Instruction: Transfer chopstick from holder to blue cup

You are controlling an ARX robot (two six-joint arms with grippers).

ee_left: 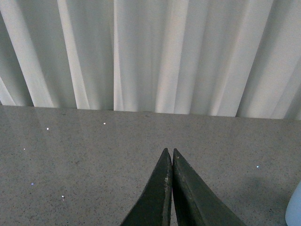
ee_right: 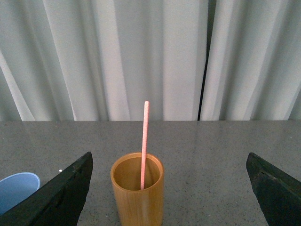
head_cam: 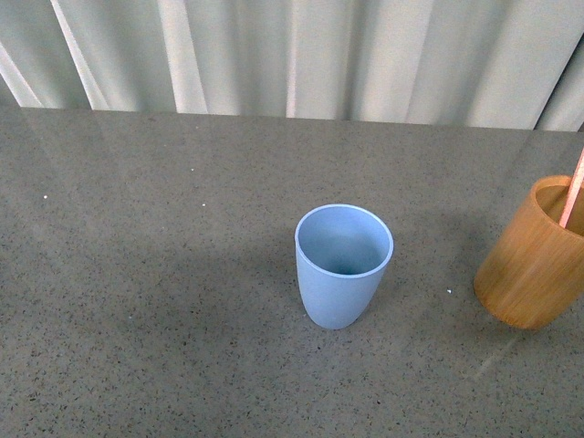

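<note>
Front view, nearest first: speckled grey table (head_cam: pixel 137 274) fills the lower three-quarters of the frame, neither arm in shot. Blue cup (head_cam: pixel 343 265) stands upright just right of centre, mouth open, nothing visible inside. Bamboo holder (head_cam: pixel 534 265) sits at the right edge at mid-height, well apart from the cup, partly cropped and looking tilted w/ the lens. Pink chopstick (head_cam: pixel 573 196) stands in the holder, its top running out past the right edge. Pleated white curtain (head_cam: pixel 292 55) spans the top of the frame behind the table's far edge. Left wrist view: left gripper (ee_left: pixel 170 153) has its two dark fingers pressed together tip to tip, nothing btwn them, over bare table; a sliver of the cup shows at the pic's edge. Right wrist view: right gripper (ee_right: pixel 169 156) is spread wide, fingers (ee_right: pixel 66 193) far apart on either side of the holder, touching neither it nor the chopstick, holding nothing. The chopstick leans on the holder's back inner wall, approx. upright, poking well above the rim. Curtain beyond.
</note>
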